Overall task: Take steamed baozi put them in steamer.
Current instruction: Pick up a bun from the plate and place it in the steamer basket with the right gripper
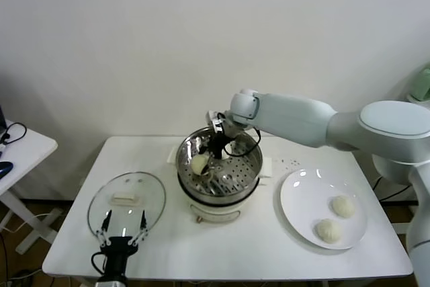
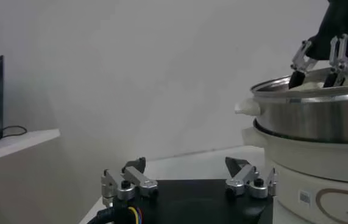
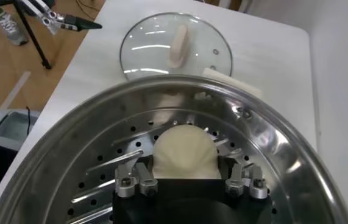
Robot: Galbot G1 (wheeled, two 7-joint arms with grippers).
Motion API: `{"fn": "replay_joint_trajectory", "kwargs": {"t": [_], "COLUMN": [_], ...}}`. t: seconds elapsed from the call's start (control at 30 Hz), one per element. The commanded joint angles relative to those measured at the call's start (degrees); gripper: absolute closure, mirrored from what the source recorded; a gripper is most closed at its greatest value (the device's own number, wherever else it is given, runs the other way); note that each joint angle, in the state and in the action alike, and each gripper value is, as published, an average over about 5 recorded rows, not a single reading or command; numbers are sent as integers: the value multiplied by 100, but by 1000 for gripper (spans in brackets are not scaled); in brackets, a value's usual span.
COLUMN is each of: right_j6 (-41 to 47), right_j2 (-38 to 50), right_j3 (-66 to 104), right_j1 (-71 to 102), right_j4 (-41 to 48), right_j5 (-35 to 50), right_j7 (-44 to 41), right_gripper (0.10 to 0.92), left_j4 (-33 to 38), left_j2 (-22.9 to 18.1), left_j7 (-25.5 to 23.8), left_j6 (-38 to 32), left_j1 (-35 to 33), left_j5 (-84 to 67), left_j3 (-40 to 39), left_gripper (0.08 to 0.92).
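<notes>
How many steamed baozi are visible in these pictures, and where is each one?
3. One baozi lies inside the steamer, between the fingers of the right gripper. Two baozi lie on the white plate. The steamer wall may hide another one.

Off-white baozi [image 3: 184, 152] is sitting pale against the shiny silver steamer [image 3: 271, 140], its floor showing perforated dots.
</notes>
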State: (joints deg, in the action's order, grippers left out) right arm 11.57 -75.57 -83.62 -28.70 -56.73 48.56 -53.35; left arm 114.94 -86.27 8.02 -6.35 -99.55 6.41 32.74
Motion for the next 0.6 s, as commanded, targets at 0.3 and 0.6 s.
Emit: {"fn": "replay_joint_trajectory", "kwargs": {"t": [0.3,0.6], "right_j6": [5,-8], "right_j2": [-62,238], "right_j3": [-5,11], "right_j1": [59,-407], "right_j4": [24,-302], "right_j5": [-187,-123], "right_j7": [-31,-191], "right_gripper": [277,203], "left_j4": [-41,-58], "left_j2": [-30,-22], "left_j7": [37,75], "left_j6": [7,11], "left_j1": [1,0], "left_j5": [-10,-23], "left_j3": [-16,-7], "left_gripper": [177,177]}}
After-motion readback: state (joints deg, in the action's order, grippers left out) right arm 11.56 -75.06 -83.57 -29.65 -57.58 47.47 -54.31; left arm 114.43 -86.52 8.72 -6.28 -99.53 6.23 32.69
